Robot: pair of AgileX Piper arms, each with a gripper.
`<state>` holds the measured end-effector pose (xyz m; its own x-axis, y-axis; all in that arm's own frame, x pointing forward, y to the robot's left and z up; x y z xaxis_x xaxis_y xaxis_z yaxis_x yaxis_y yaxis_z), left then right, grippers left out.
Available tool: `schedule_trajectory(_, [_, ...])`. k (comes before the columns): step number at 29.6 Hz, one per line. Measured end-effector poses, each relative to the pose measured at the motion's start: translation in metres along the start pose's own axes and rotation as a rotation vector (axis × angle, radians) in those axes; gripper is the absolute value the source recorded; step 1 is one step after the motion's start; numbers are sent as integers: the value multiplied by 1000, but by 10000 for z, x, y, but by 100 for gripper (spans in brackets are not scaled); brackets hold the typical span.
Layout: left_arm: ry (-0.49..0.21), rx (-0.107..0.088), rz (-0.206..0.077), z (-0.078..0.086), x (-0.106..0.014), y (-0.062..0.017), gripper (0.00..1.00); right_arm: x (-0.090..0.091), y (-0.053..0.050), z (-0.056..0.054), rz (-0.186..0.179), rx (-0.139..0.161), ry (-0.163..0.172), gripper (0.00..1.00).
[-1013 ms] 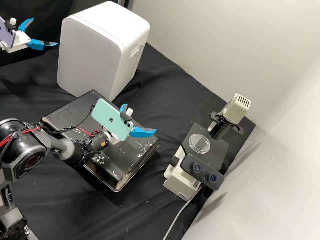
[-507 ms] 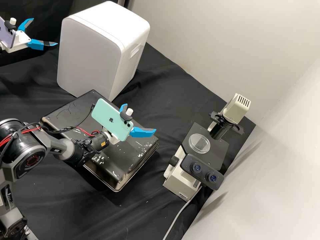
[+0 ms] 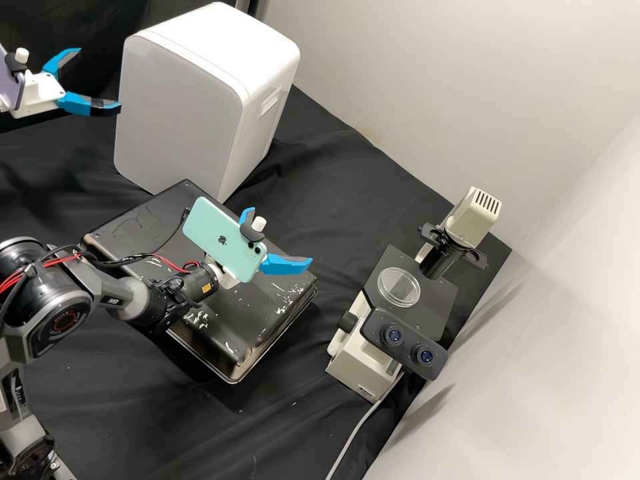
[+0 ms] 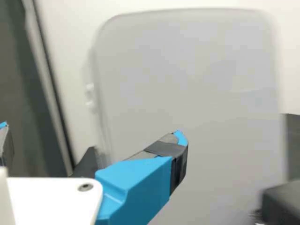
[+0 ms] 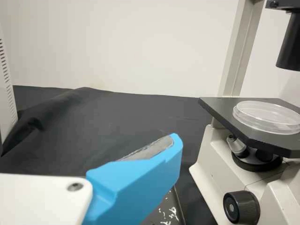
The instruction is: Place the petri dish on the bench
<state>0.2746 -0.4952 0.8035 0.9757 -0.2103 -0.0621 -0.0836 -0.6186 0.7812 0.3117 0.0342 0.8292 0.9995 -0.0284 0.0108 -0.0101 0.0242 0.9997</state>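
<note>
At the far left of the high view, the left gripper [image 3: 99, 79] hung above the bench [image 3: 333, 180] just beside the upper corner of a tall white box [image 3: 200, 100], its two blue fingers spread apart with nothing between them. The left wrist view faced the box's pale side at close range.

Further right, a black tray [image 3: 220, 333] flecked with white marks lay flat on the dark cloth in front of the box. The right gripper [image 3: 282, 235] hovered over the tray's far half, a mint-green phone [image 3: 223, 239] clamped on its wrist, the fingers parted and empty (one short blue finger showed up beside the phone, the longer one pointed out towards the microscope).

To the right again, well apart from both grippers, stood a microscope [image 3: 373, 360] with a cream body and dark eyepieces, a pale cable [image 3: 353, 440] trailing from its base. The petri dish [image 3: 399, 286], clear and round, sat flat on the microscope's black stage, not on the bench itself. In the right wrist view the dish lay on the stage under the dark barrel.
</note>
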Motion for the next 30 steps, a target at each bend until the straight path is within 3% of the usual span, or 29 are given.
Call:
schedule_trajectory(4, [-49, 14, 2, 72, -89, -51, 100, 0, 0, 0, 0, 0, 0, 100])
schedule_trajectory(9, [-102, 32, -31, 133, -186, -139, 100, 0, 0, 0, 0, 0, 0, 100])
schedule_trajectory(11, [-123, 33, -36, 163, -216, -158, 100, 0, 0, 0, 0, 0, 0, 100])
schedule_trajectory(14, [-147, 17, -35, 202, -260, -182, 100, 0, 0, 0, 0, 0, 0, 100])
schedule_trajectory(22, [-256, 34, -55, 344, -437, -274, 100, 0, 0, 0, 0, 0, 0, 100])
schedule_trajectory(30, [-311, 32, -86, 445, -529, -343, 100, 0, 0, 0, 0, 0, 0, 100])
